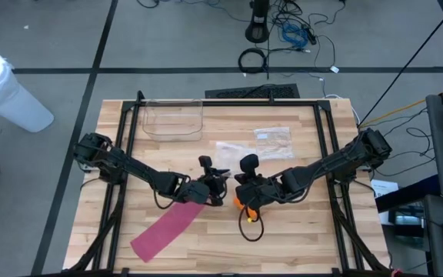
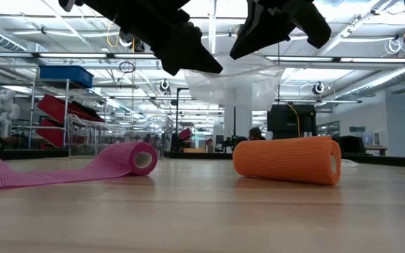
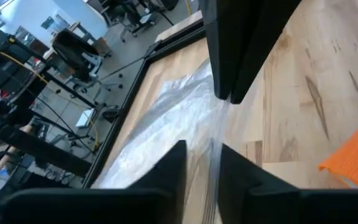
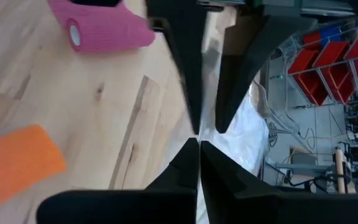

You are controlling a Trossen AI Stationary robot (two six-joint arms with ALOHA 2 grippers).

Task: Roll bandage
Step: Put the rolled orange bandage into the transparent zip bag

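At mid-table, raised off the wood and nose to nose with its partner: left claw (image 3: 202,152), fingers a narrow gap apart, nothing seen gripped. Facing it, right claw (image 4: 199,142), pinched closed on a clear plastic bag. Just below the left, pink crepe bandage (image 2: 136,159), rolled only at its inner end, long tail lying flat toward the front left corner of the pale wooden table (image 1: 298,238). Under the right, orange crepe bandage (image 2: 287,160), wound into a full cylinder, lying on its side, apart from the pink. Farther back, crumpled clear plastic bags (image 1: 264,142) and a clear plastic tub (image 1: 174,119). Judged well along for the pink, with only the tail left to wind; orange looks finished.
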